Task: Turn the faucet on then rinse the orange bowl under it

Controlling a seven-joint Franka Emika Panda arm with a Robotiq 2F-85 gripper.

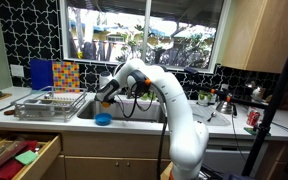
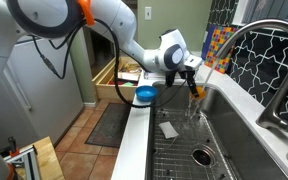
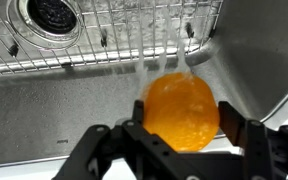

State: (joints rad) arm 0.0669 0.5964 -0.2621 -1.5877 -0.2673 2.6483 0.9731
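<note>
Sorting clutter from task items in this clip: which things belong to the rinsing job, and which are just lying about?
Job in hand:
- faucet
- orange bowl, held in the gripper
- sink

Lying about:
- blue bowl
- dish rack
- red can
- open drawer

Daylight enters through the window (image 1: pixel 144 30); interior dim. Wrist view soft-focused, with glare on the sink wall (image 3: pixel 256 50).
</note>
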